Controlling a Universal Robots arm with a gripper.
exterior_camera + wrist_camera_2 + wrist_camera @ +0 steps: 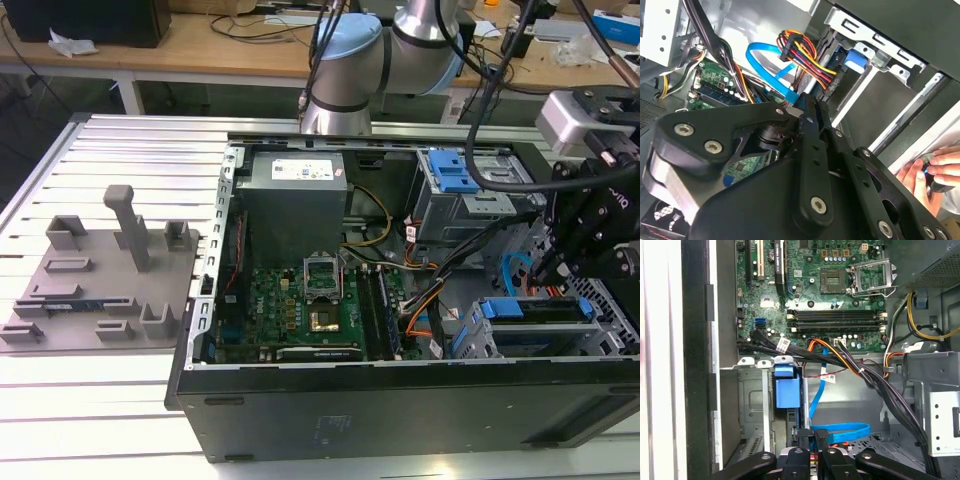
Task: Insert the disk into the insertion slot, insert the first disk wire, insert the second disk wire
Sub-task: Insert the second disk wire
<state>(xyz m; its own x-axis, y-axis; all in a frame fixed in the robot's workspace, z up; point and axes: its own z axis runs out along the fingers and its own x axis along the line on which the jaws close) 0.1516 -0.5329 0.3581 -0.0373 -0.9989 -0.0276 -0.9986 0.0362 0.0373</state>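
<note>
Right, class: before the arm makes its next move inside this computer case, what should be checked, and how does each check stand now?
1. Disk seated in the insertion slot: ok, its blue carrier lies in the low cage.
2. Blue data cable at the gripper: ok, its connector end sits at the tip.
3. Grip on that cable: cannot tell.
4. Coloured power wires clear of the cable: cannot tell, they run close beside it.
5. Person's hand away from the case: not ok.

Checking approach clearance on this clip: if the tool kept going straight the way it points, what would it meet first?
Most likely the flat blue ribbon-like cable looped just ahead of the black tool in the first wrist view, with the blue plastic-framed disk in its low grey perforated metal cage beside that line. Depth is unclear.
</note>
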